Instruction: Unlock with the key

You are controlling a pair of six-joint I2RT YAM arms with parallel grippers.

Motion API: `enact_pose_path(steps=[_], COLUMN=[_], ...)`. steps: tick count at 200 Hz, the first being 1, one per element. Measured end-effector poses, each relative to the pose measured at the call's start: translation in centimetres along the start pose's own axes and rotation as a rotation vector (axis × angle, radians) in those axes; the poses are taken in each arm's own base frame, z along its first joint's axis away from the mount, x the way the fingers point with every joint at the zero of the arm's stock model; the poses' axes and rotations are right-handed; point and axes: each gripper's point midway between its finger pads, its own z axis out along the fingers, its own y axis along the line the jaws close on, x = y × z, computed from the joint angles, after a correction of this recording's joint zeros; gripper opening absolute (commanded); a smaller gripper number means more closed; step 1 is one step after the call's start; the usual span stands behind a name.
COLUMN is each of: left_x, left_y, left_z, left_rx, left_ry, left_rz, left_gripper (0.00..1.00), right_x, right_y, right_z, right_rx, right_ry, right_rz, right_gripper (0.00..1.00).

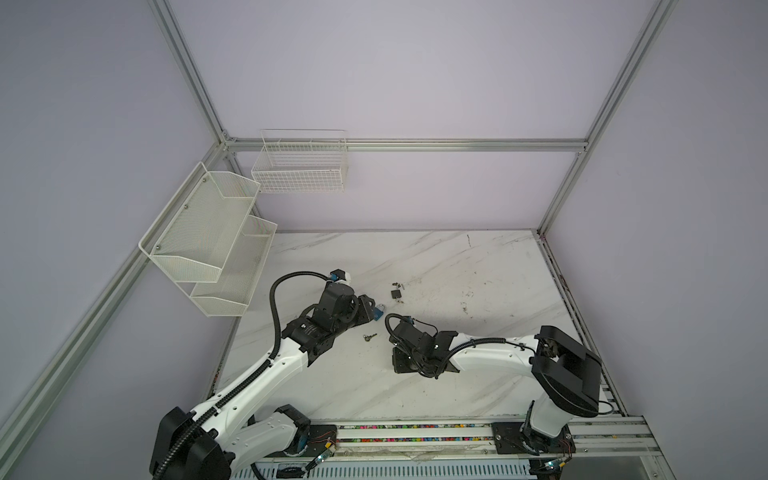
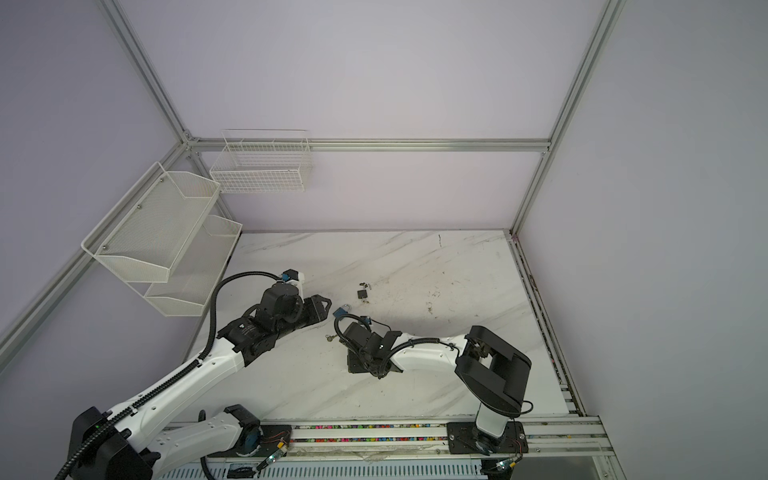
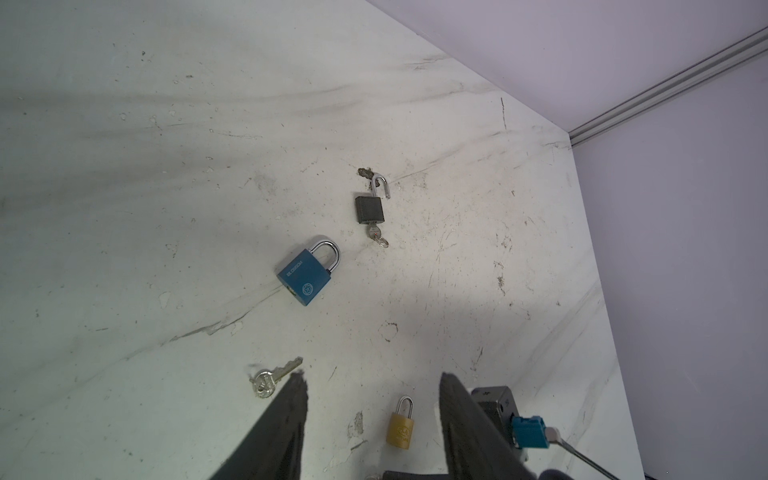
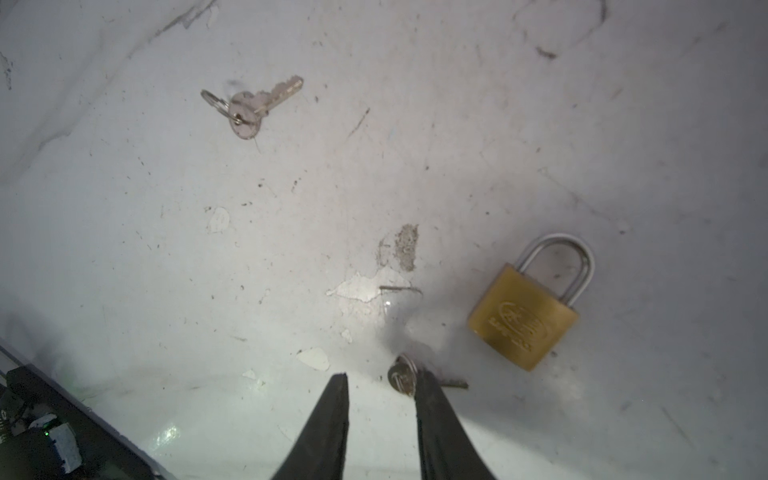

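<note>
right gripper [image 4: 381,376] part-spread, pinching nothing; the small key [image 4: 401,376] lies flat against one fingertip's inner side, blade crosswise, 9-to-3 taking the fingers' reach as 12. brass padlock [image 4: 523,318] near, 1 o'clock. left gripper [image 3: 372,377] spread, empty, farther off. wall basket [image 1: 299,166] shows nothing inside.

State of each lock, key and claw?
Blue metal padlock: shackle shut.
Black padlock: shackle open, key inserted.
Brass padlock: shackle shut.
Large silver ringed key: loose on table.
Small silver key: flat on table.
Left claw: open, empty.
Right claw: open, straddling small key.
</note>
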Motion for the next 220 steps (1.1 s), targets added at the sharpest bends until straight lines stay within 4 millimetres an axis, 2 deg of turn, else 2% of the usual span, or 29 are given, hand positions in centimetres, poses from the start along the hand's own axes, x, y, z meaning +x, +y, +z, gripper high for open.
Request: enact_pose_path(steps=[54,77,123,183,220], left_x=[-0.3,-0.3,0.0,-0.2,-0.6], left_y=[0.0,0.1,0.3,0.3,0.4], left_z=[-0.4,-0.4,-0.2,-0.3,-1.1], left_rx=[0.002,0.001,-0.004,-0.007,-0.007], left_ry=[-0.015,-0.018,-0.015,-0.021,-0.047], left_rz=[-0.009,-0.009,-0.009,-0.009,-0.012], left_gripper=[0.52,0.52,0.52,0.52,0.52], right_x=[0.2,0.3,0.3,-0.3,-0.3], right_y=[-0.4,-0.5,-0.6,1.3,0.3], right_z=[0.7,0.9,0.8,0.8,1.0], right_rx=[0.024,0.031,0.037,0.032,0.088], right_ry=[0.009,0.013,0.017,-0.001,0.004], right_rz=[-0.012,-0.018,-0.027,-0.073,-0.111], right_gripper=[0.31,0.35,0.34,0.31,0.33])
